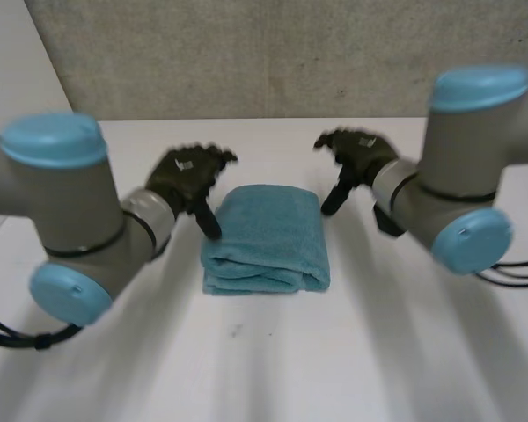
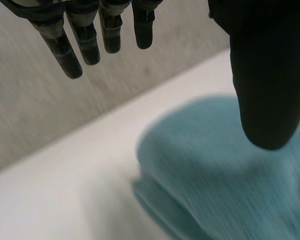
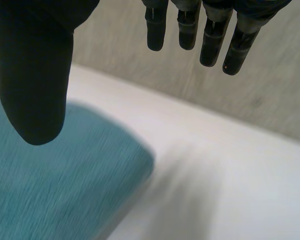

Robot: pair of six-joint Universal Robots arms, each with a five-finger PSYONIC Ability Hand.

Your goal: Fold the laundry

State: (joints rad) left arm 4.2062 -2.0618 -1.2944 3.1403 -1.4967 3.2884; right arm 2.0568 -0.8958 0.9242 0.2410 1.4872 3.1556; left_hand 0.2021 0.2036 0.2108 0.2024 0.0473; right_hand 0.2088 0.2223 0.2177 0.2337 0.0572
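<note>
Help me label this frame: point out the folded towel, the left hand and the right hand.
folded towel (image 1: 266, 230), head view, middle of its top layer.
left hand (image 1: 187, 175), head view, back of the hand.
right hand (image 1: 363, 156), head view, back of the hand.

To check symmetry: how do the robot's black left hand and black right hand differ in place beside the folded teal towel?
The left hand hovers at the teal towel's left side, the right hand at its right side. The left thumb hangs by the edge's middle, the right thumb nearer the far corner. Both are open, holding nothing.
</note>
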